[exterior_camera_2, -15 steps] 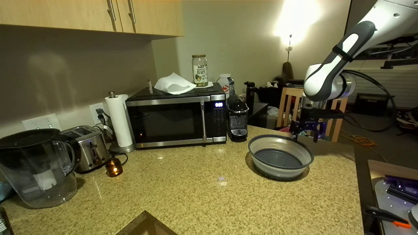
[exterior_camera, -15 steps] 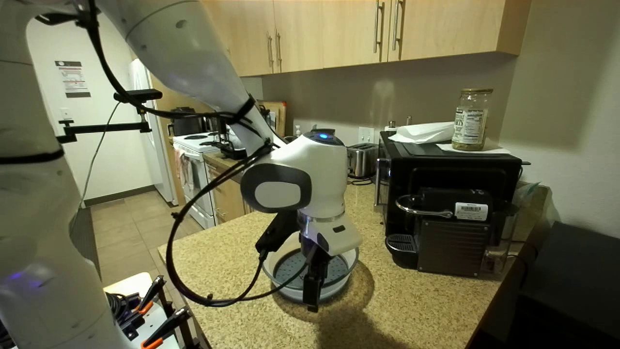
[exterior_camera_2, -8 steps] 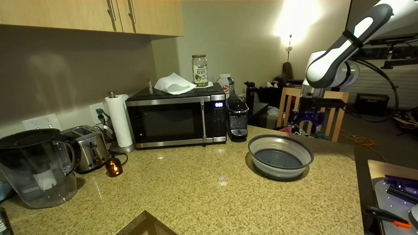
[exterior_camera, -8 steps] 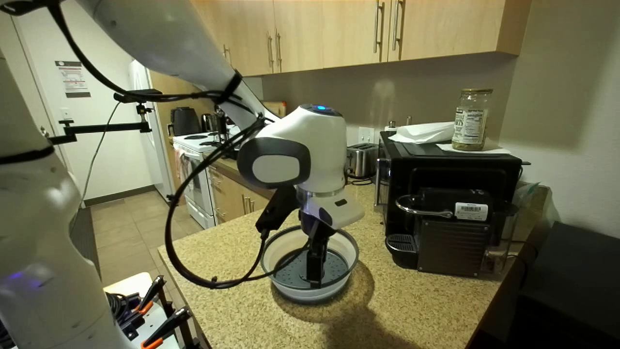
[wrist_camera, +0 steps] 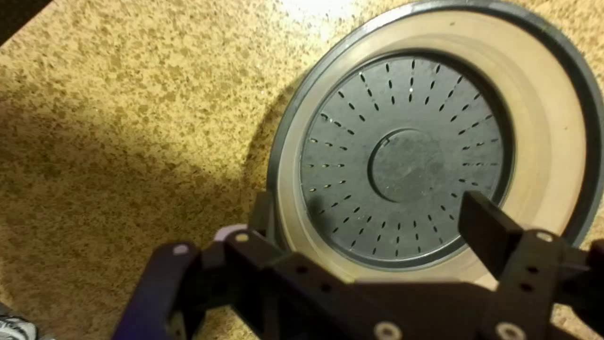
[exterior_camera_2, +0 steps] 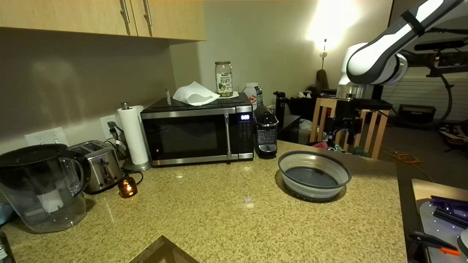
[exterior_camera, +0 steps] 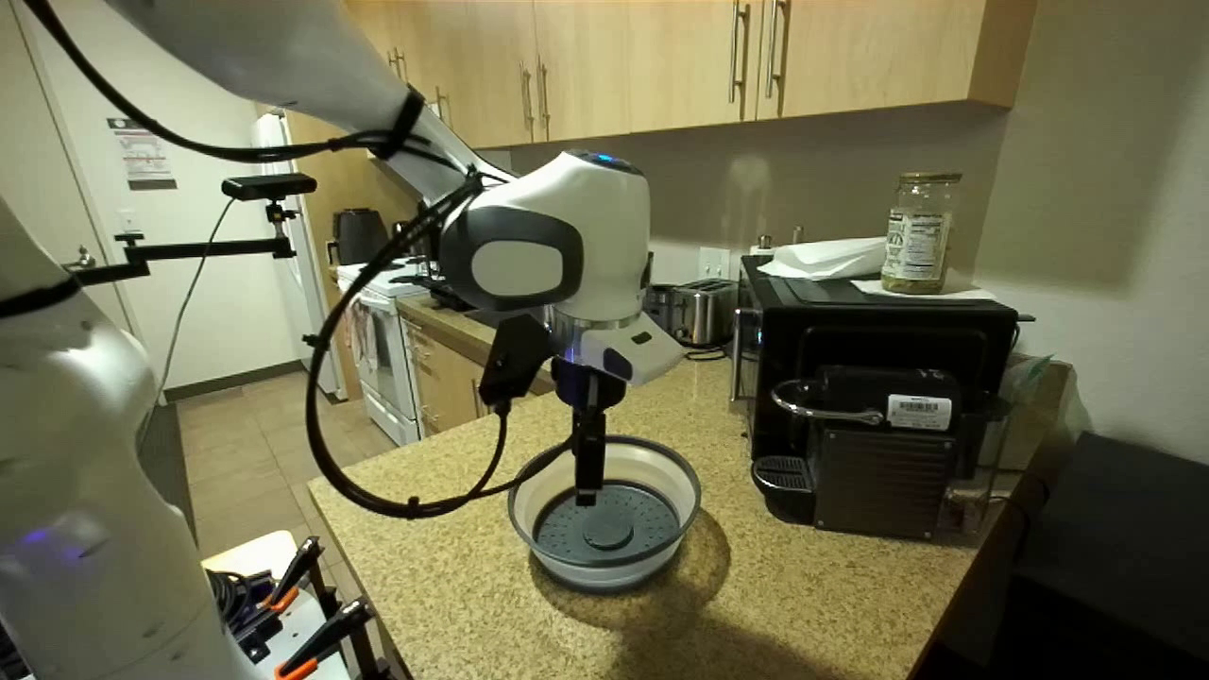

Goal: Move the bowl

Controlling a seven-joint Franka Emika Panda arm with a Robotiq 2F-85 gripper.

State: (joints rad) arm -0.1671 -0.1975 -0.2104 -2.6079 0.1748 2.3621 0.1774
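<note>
1. The bowl (exterior_camera_2: 314, 176) stands upright on the speckled counter (exterior_camera_2: 219, 215), near the coffee machine (exterior_camera_2: 266, 137) in both exterior views. Grey base w/ small slots, pale sides, dark rim.
2. In an exterior view the gripper (exterior_camera_2: 340, 141) hangs higher than the bowl — visible gap btwn its tips & the rim.
3. Its fingers (wrist_camera: 486, 231) are well apart, pointing down. In the wrist view one overlaps the bowl's rim, the other shows against the inside; can't judge height from there.
4. The arm (exterior_camera: 604, 246) reaches in over the counter; a black cable (exterior_camera: 413, 511) loops off it & crosses in front of the bowl's rim in an exterior view.
5. Microwave (exterior_camera_2: 193, 135), display lit, next to the coffee machine. On top: curled white paper (exterior_camera_2: 194, 95), plus a lidded jar (exterior_camera_2: 224, 81) upright on a flat white sheet (exterior_camera_2: 234, 95).
6. Along the wall from the microwave: paper towel roll (exterior_camera_2: 134, 135), toaster (exterior_camera_2: 101, 166), then a water pitcher (exterior_camera_2: 40, 182) w/ black lid. Small amber glass (exterior_camera_2: 128, 187), glowing, just beside the toaster.
7. Bkgd: wooden chair (exterior_camera_2: 327, 103) past the counter, white stove (exterior_camera: 390, 416) across the floor, wood cabinets (exterior_camera: 680, 61) overhead.
8. Two black tools (exterior_camera: 326, 635) w/ orange ends lie low beside the arm.
</note>
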